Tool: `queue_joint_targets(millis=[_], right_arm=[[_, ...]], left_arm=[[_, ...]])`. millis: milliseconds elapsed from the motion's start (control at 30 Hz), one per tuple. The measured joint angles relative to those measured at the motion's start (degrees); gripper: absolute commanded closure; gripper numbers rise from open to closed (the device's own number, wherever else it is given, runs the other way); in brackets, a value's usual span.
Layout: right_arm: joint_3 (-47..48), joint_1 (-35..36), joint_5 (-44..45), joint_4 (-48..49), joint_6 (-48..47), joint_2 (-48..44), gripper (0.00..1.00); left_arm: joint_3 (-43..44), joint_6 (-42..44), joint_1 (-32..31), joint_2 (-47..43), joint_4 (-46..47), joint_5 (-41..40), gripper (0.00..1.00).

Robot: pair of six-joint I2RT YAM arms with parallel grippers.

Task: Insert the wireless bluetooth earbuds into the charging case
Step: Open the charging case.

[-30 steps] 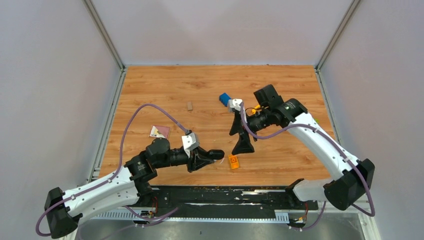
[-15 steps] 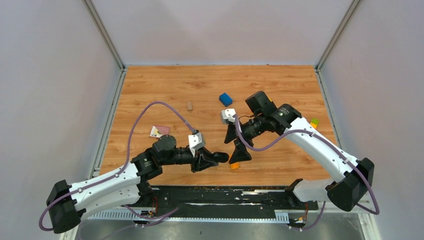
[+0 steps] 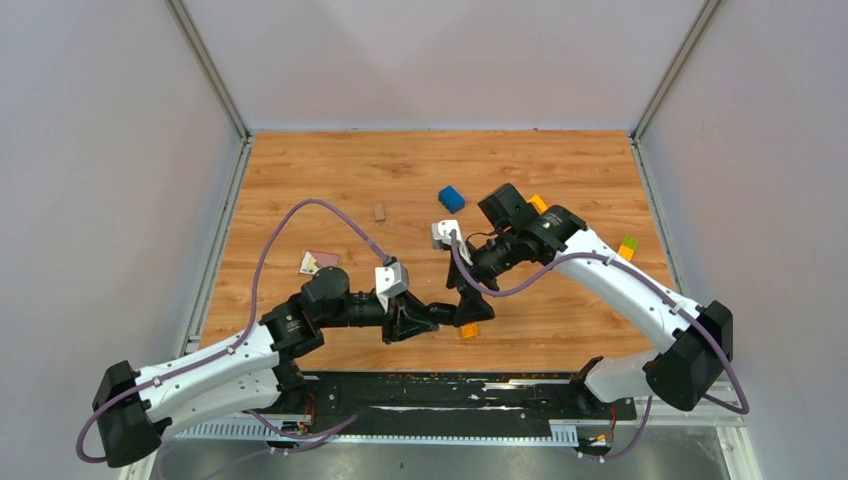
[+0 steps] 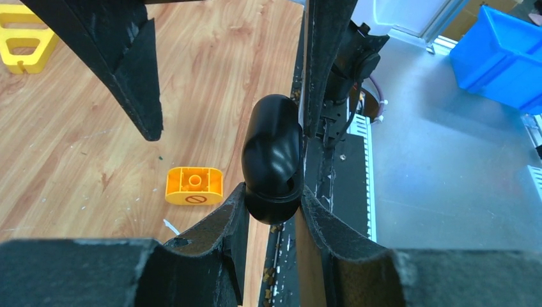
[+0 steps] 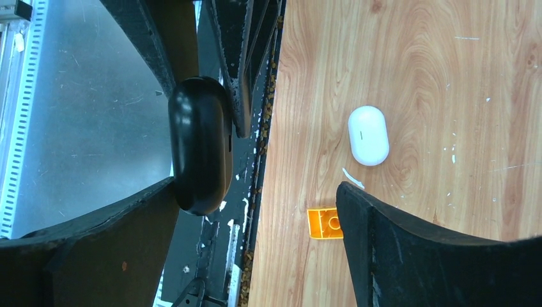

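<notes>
Left gripper (image 4: 273, 192) clamps a black pod (image 4: 273, 153). Right gripper (image 5: 257, 185) is wide, one finger against the pod. White case (image 5: 368, 135) lies ahead of its free finger. Earbuds unseen. Risk: an off-centre squeeze twists the pod loose.

Left fingers (image 4: 217, 233) tight, right fingers (image 5: 409, 249) wide

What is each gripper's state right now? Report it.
Left gripper: shut on a black glossy oval object.
Right gripper: open, gripping nothing.
</notes>
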Motion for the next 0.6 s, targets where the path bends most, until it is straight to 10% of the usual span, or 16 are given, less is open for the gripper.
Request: queue_joint_targets(millis=[600], right_arm=[[4.6, -2.1, -6.4, -2.0, 2.0, 5.2, 0.08]], left_arm=[[0.0, 3.2, -0.1, -2.7, -3.6, 0.1, 1.0]])
